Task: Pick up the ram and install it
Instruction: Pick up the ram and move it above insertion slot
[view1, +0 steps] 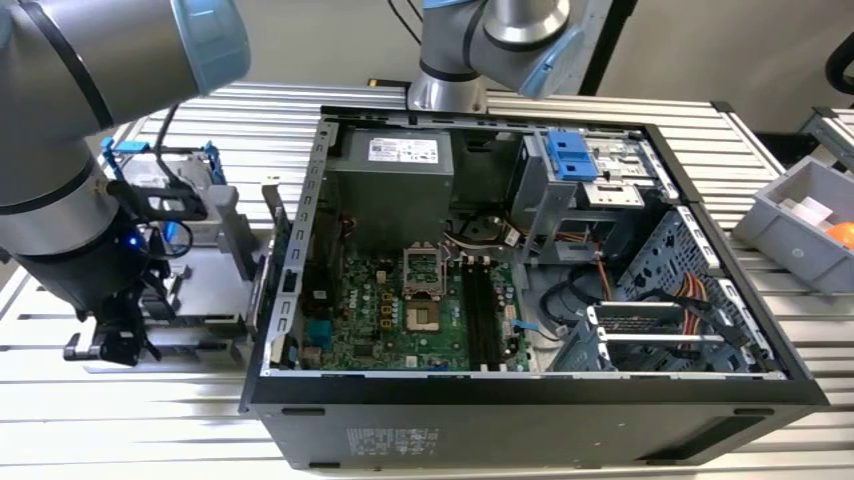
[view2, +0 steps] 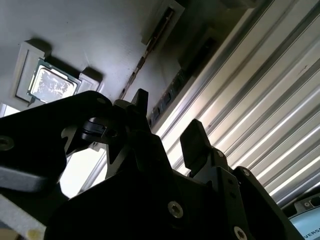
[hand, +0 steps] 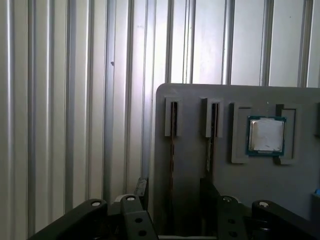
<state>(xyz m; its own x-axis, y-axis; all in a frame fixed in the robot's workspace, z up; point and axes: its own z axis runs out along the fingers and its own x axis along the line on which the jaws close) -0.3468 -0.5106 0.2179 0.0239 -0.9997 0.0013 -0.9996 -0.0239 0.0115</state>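
Ribbed aluminium surface (hand: 60, 100) carried a grey holder (hand: 200, 95). One of the holder's slots held the ram (hand: 172, 150) upright on edge, presumably so its flat sides could be pinched. The tool (hand: 175, 200) hung over the holder, fingers parted astride the ram and apparently gripping nothing. A processor chip (hand: 266, 135) sat in the holder's neighbouring recess.

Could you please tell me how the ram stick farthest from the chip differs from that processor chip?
The ram stick is long, thin and dark, standing on edge in a slot; the processor chip is square, silver and lies flat. Both sit in the grey tray.
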